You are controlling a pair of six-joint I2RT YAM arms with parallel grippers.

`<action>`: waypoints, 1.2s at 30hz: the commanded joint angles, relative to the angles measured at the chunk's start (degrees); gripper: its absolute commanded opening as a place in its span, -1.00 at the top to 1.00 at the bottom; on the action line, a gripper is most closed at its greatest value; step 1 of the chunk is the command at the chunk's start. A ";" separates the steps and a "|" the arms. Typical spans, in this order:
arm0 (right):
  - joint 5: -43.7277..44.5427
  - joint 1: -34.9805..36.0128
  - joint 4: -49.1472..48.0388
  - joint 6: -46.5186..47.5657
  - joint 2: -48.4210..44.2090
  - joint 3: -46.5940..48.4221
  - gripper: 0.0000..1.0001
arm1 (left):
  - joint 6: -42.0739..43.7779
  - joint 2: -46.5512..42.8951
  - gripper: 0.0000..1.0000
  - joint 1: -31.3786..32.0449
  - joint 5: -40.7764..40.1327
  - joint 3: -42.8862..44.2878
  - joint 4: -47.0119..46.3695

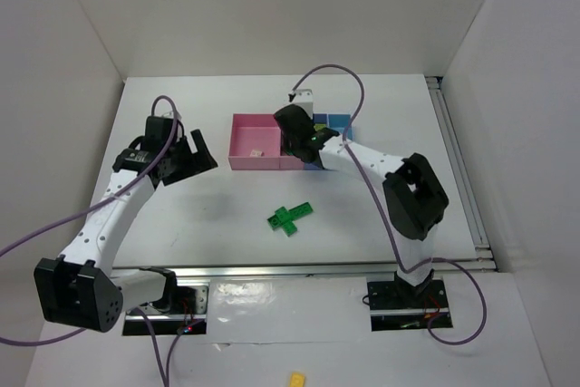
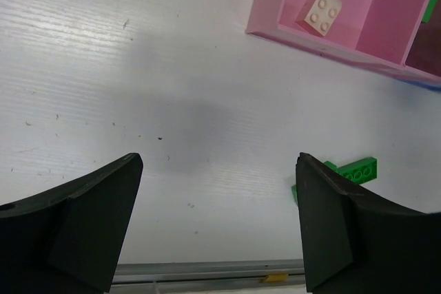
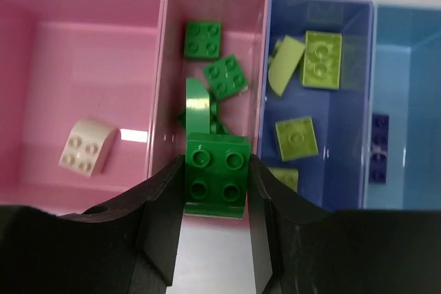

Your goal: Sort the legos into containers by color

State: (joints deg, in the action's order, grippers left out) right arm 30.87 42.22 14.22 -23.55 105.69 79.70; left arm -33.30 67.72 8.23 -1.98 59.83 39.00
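Observation:
My right gripper [image 3: 215,191] is shut on a green 2x2 lego [image 3: 215,170] and holds it over the near rim of the second pink tray [image 3: 256,67], which holds several green legos [image 3: 203,39]. The left pink tray [image 3: 41,67] holds one cream brick [image 3: 86,146]. The blue tray [image 3: 351,101] holds yellow-green legos [image 3: 322,60], and the light blue tray [image 3: 413,87] holds a purple lego [image 3: 379,146]. Green legos [image 1: 290,217] lie on the table. My left gripper [image 2: 219,191] is open and empty above bare table, left of those green legos [image 2: 355,170].
The tray row [image 1: 254,144] stands mid-table, with the right arm [image 1: 362,156] reaching over it. A lone yellow brick [image 1: 297,378] lies off the table's front. A metal rail [image 1: 317,269] runs along the near edge. White walls enclose the workspace.

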 commanded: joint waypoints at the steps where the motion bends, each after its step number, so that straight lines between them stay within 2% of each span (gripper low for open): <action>1: -2.83 -2.21 -2.44 2.72 5.83 6.94 0.36 | -0.54 -1.01 -0.90 -0.85 2.06 -0.60 -1.47; 2: -2.84 -2.75 -2.44 2.72 7.06 8.26 0.26 | -0.54 -1.01 -0.90 -0.85 2.07 -0.60 -1.47; 7: -1.52 -3.46 -4.02 3.95 12.25 15.73 -0.71 | 0.69 -1.01 -0.90 -1.37 2.07 -0.60 -0.95; 10: -0.29 -3.98 -2.70 3.95 11.56 17.24 -0.76 | 0.69 -1.54 -0.90 -1.37 2.07 -0.60 -0.42; 12: 0.50 -3.28 -3.92 3.95 8.41 13.48 -0.71 | 0.69 -2.16 -0.90 -1.37 2.07 -0.60 -0.42; 14: 1.99 -0.92 -5.25 3.95 1.48 5.32 -0.59 | 0.69 -2.16 -0.90 -1.37 2.59 -0.60 -0.42; 18: -0.54 2.59 -3.69 -0.77 -9.96 -9.01 -0.56 | 0.69 -2.16 -0.90 -1.37 3.12 -0.60 -0.42; 23: -3.01 8.84 -1.74 -15.27 -19.89 -25.19 -0.71 | 1.92 -2.16 -0.90 -1.37 3.12 -1.73 -0.94; 25: 0.14 12.53 2.20 -25.63 -20.52 -28.98 -0.71 | 1.92 -2.16 -0.90 -1.37 2.60 -2.53 -0.95; 28: 1.47 14.99 0.56 -34.94 -22.54 -33.55 -0.68 | 1.92 -2.16 -0.90 -1.37 2.59 -4.29 -1.56; 31: -1.07 15.52 -2.68 -39.27 -23.07 -35.84 -0.68 | 2.44 -2.16 -0.90 -1.37 3.12 -4.29 -1.56; 36: -2.57 15.53 -5.34 -42.10 -18.08 -35.59 -0.68 | 2.45 -2.77 -0.90 -1.37 1.98 -4.81 -1.56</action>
State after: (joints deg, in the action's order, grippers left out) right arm 27.94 57.39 12.64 -59.48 85.58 43.48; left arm -31.86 66.63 7.20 0.27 55.09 38.50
